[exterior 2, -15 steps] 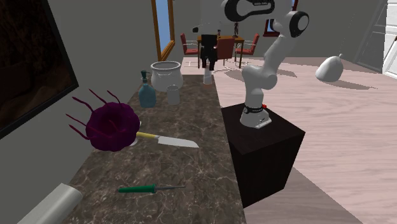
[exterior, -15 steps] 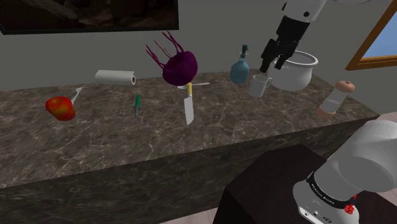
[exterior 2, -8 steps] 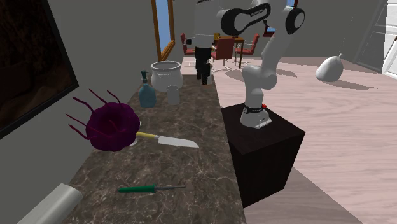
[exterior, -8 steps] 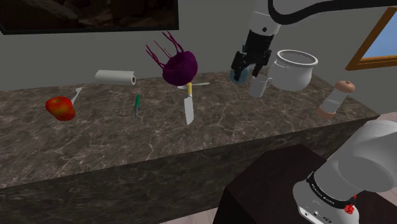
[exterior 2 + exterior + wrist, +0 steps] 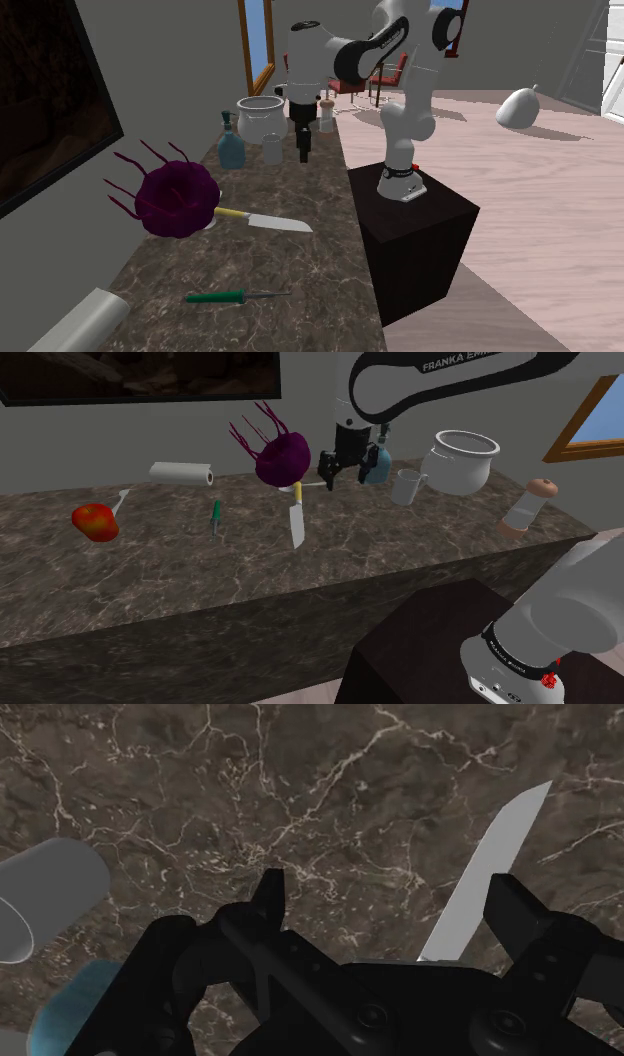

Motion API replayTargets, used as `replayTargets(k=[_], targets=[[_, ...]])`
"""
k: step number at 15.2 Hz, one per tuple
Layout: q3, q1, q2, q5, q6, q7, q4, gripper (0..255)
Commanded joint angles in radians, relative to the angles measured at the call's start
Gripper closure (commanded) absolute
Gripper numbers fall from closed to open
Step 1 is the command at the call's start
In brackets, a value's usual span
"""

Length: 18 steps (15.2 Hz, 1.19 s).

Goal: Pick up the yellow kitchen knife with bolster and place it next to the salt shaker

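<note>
Your knife [image 5: 296, 514] lies flat on the bench [image 5: 420, 547]. Its yellow handle points toward the wall and its pale blade toward the front edge. The handle's end sits right against the purple root vegetable [image 5: 282, 457]; in the second exterior view the knife [image 5: 262, 220] looks tucked against that vegetable.

The end effector [image 5: 334, 476] hovers above the bench, near the knife on the shoulder view's right, between the vegetable and the blue bottle [image 5: 376, 464]. Its fingers stand well apart and hold nothing. In the wrist view the blade [image 5: 480, 874] runs slantwise close to one finger [image 5: 515, 909], off-centre in the gap.

You are on the approach, so take care over the line-up:
- Bring the end effector [image 5: 392, 904] over the handle rather than the blade.
- Turn the wrist until the fingers straddle the handle across its width.
- Aim just behind the bolster. I judge that leaves the most room from the vegetable, and a finger coming down too near it could nudge it and shift the knife.
- Descend straight, then close only once both fingers are level with the handle.

The salt shaker [image 5: 527, 507] stands well apart, at the bench's far end on the shoulder view's right. The mug [image 5: 407, 486] and the white pot [image 5: 460, 460] stand along the back between them, so plan the carry along the front.
</note>
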<state>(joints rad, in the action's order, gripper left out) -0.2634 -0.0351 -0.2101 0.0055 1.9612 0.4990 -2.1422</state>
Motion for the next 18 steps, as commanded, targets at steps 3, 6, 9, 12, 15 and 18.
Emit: replayTargets(k=[3, 6, 9, 12, 15, 18], targets=[[-0.050, 0.004, 0.177, -0.088, 0.012, 0.157, 0.124, 0], [-0.066, 0.021, 0.316, -0.162, 0.000, 0.265, 0.234, 0], [-0.064, 0.053, 0.458, -0.232, -0.029, 0.361, 0.362, 0], [-0.048, 0.094, 0.603, -0.290, -0.072, 0.439, 0.509, 0], [-0.026, 0.133, 0.728, -0.328, -0.120, 0.488, 0.651, 0], [-0.022, 0.128, 0.734, -0.332, -0.083, 0.492, 0.620, 0]])
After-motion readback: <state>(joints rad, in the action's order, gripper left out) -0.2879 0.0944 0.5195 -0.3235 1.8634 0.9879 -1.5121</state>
